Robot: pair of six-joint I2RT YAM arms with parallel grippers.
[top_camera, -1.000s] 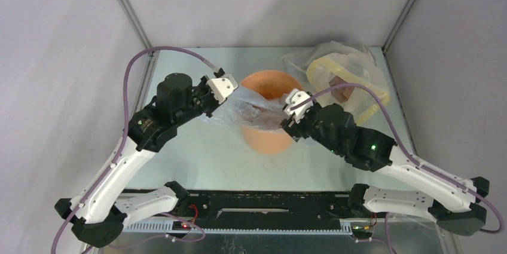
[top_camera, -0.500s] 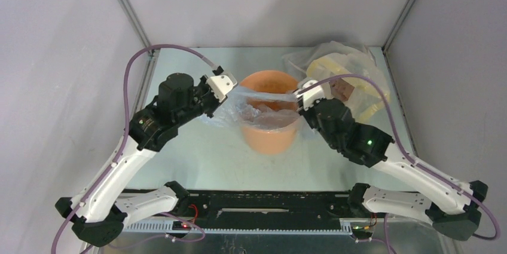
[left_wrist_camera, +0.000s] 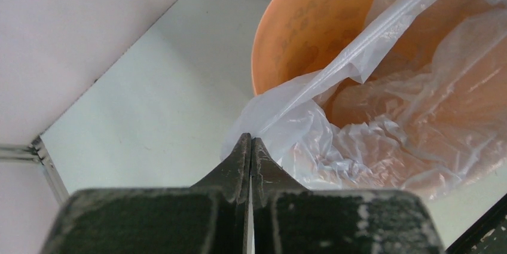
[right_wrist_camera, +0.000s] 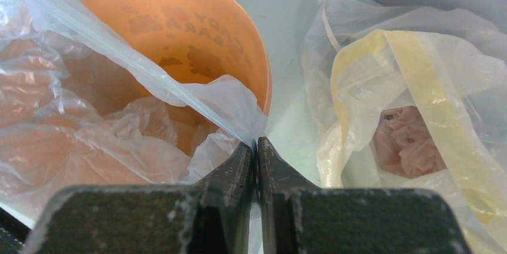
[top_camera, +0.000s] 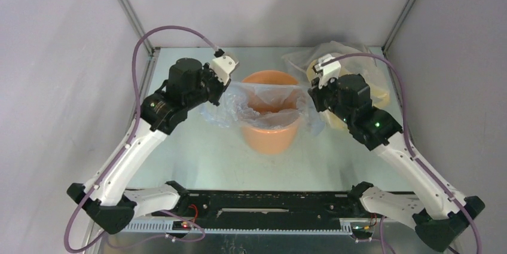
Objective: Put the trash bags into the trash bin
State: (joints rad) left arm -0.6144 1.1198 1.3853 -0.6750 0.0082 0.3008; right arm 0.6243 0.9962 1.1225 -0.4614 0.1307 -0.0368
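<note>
From above, the thin trash bag point(top_camera: 263, 103) is stretched across the orange trash bin point(top_camera: 270, 141). Its middle sags inside and its ends hang outside the rim. I think the job is about half done, because the bag's edge must still go over the back rim. The two arms reach in, elbows bent, with the left hand point(top_camera: 233, 85) and the right hand point(top_camera: 311, 92) on opposite sides of the bin.

In the left wrist view, the left hand is pinched shut on one bag corner, just outside the rim and above the surface point(left_wrist_camera: 143, 98).

In the right wrist view, the right hand is pinched shut on the other corner. It sits between the bin and the clear-and-yellow plastic bundle point(right_wrist_camera: 394, 98).
</note>
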